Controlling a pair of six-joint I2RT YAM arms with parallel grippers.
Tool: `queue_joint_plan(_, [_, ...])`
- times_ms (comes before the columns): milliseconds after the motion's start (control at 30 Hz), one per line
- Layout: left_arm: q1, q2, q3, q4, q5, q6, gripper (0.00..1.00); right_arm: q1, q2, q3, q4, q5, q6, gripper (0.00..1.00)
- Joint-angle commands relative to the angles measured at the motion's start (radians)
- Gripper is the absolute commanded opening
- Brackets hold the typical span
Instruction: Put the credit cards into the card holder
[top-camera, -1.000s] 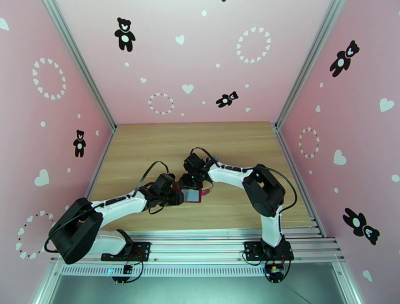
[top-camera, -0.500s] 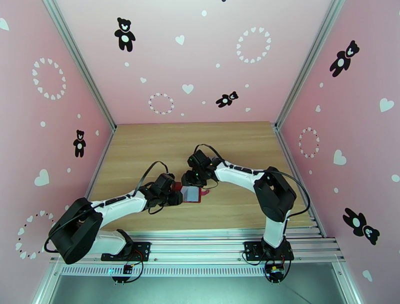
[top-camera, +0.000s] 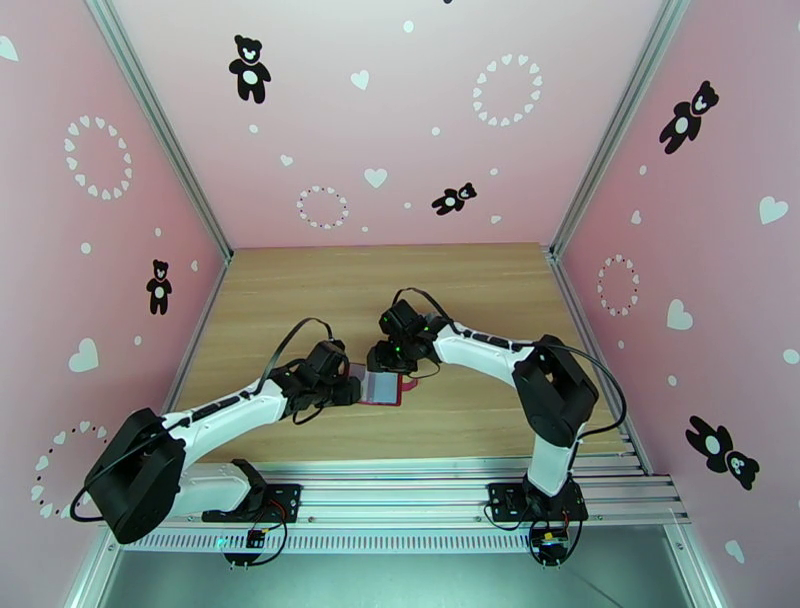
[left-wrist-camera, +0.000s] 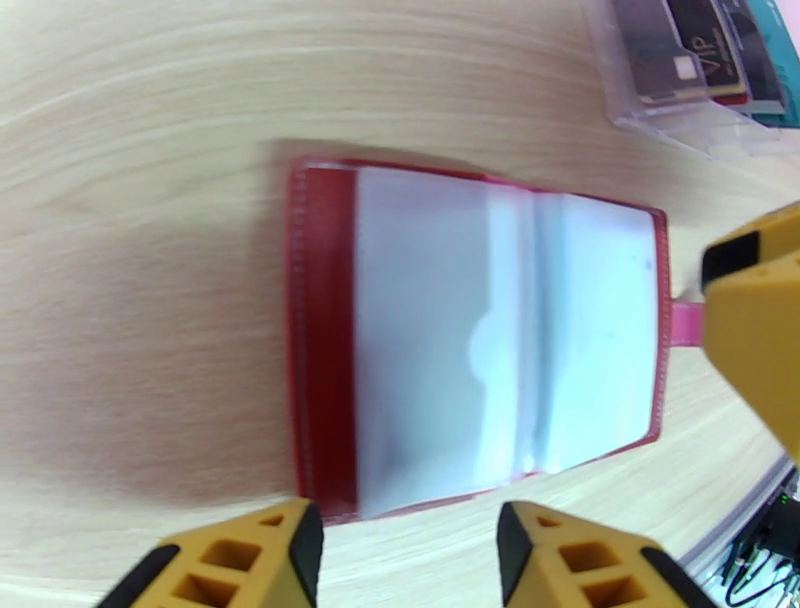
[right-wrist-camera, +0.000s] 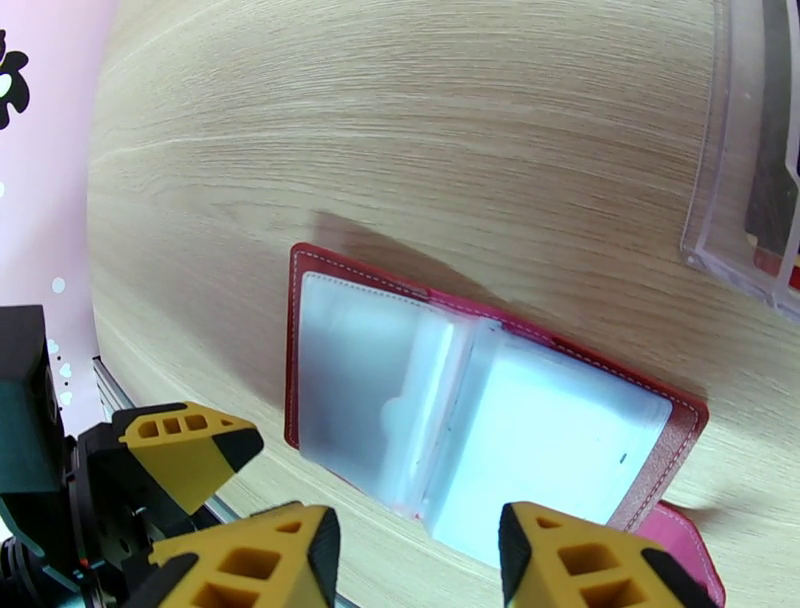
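- The card holder (top-camera: 382, 388) is laid open and flat on the wooden table (top-camera: 420, 280). Its grey inner pockets are turned up and its dark-red stitched border (left-wrist-camera: 325, 340) is seen all round them.
- A pink snap tab (left-wrist-camera: 686, 322) is seen sticking out past one short edge of the holder, just beside a yellow finger of the right arm.
- The left gripper (top-camera: 345, 385) is held at the holder's left edge. Its fingers (left-wrist-camera: 265, 555) are parted to a middling gap, nothing is clamped, and the holder's edge is seen just ahead of the tips.
- The right gripper (top-camera: 392, 358) is held just past the holder's far edge. Its jaws are likewise half spread and nothing is gripped. In the right wrist view one long edge of the holder is seen running across the gap between the tips.
- The credit cards (left-wrist-camera: 700, 60), a black one marked VIP and a teal one among them, are stood in a clear plastic rack (left-wrist-camera: 680, 130). The rack is set near one corner of the holder but apart from it, with a strip of bare wood between.
- Wide bare wood is left beyond the holder toward the back wall (top-camera: 400, 120), and to both sides of it.
- On the holder's near side, a narrower band of table is left before the metal rails (top-camera: 400, 478).
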Motion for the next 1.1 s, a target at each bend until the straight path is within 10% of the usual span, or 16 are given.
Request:
queue_joint_plan(0, [-0.002,-0.016,0.019,-0.042,-0.054,0.015,0.53,-0.004,-0.048,-0.012,-0.025,0.007,-0.010,0.48])
queue_joint_plan(1067, [0.004,0.121,0.024,0.095,0.076,0.025,0.39,-0.063,-0.126,-0.009,-0.110,0.045,-0.071,0.45])
